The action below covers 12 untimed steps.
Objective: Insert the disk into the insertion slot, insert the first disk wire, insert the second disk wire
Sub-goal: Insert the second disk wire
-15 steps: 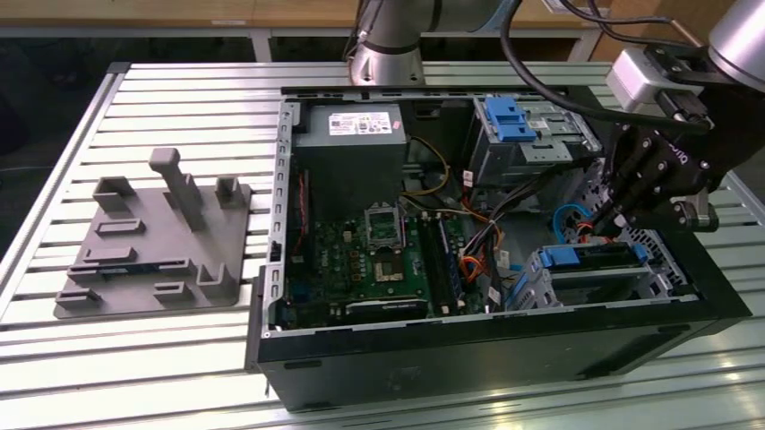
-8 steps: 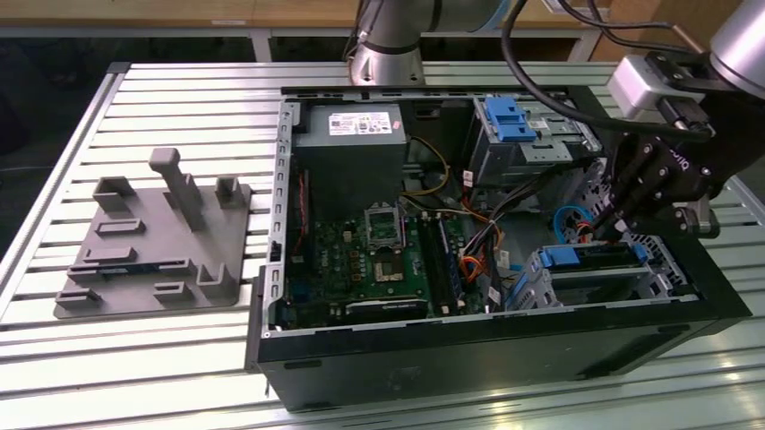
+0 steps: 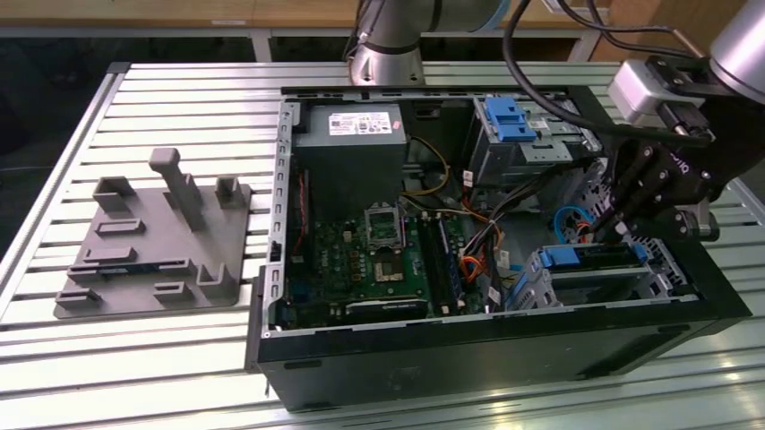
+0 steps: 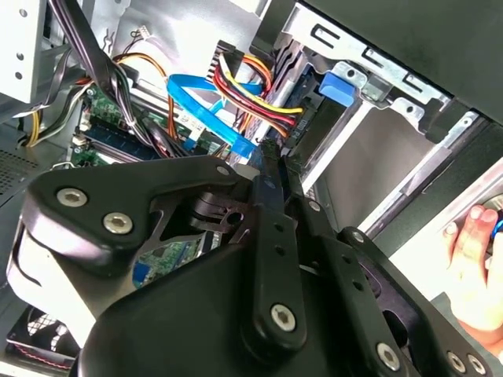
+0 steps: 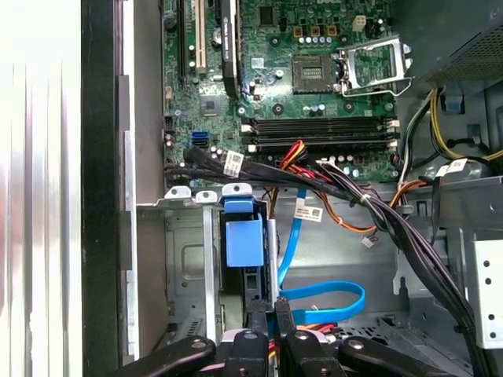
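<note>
The gripper's [image 5: 267, 310] two slim black fingers [image 4: 271, 181] stand pressed almost together, a narrow pinch; whether they grip anything at their tips I cannot tell. In both wrist views they sit at the end of the disk [image 5: 242, 259], just beside its bright blue plastic carrier tab and a flat, glossy blue ribbon cable [image 5: 322, 294]. A bundle of red, yellow and black wires [image 4: 255, 86] ends in a black plug close to the fingertips in the second wrist view.

The disk lies seated in the insertion slot [image 3: 664, 269], a box of thin silver sheet metal with stamped holes, at the near corner of the open computer case [image 3: 478, 345] on the exterior view's right. Behind the fingers, matte black linkage plates [image 4: 157, 204] with round silver screws fan out.

The green motherboard [image 5: 314, 71] carries long black memory slots and a square metal socket frame. White stickers hang on the cables; their print is too small to read. A hand [image 4: 475, 263] rests at the case edge. A grey moulded fixture [image 3: 156, 237] lies on the slatted aluminium table [image 3: 143, 358].
</note>
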Each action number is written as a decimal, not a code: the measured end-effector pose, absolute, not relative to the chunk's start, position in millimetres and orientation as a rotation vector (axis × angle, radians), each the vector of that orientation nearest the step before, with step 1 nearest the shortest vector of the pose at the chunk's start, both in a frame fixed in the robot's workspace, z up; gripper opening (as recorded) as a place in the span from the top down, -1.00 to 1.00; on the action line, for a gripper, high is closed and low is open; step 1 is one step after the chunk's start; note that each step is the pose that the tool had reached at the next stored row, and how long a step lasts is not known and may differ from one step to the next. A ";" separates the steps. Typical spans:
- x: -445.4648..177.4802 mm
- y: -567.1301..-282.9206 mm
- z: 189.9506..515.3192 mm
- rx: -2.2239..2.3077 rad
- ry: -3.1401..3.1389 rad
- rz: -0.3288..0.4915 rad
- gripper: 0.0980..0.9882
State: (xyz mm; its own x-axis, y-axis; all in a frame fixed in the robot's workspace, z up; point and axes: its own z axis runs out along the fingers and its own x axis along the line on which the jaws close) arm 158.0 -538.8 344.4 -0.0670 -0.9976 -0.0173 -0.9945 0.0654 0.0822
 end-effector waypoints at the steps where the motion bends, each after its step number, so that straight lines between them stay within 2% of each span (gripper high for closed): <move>1: 158.0 -539.1 344.0 2.115 -2.261 -0.112 0.87; 12: 158.7 -541.0 341.4 2.114 -2.262 -0.111 0.87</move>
State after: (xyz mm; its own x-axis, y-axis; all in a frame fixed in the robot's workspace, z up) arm 158.7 -541.0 341.4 -0.0682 -0.9975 -0.0173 -0.9944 0.0665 0.0822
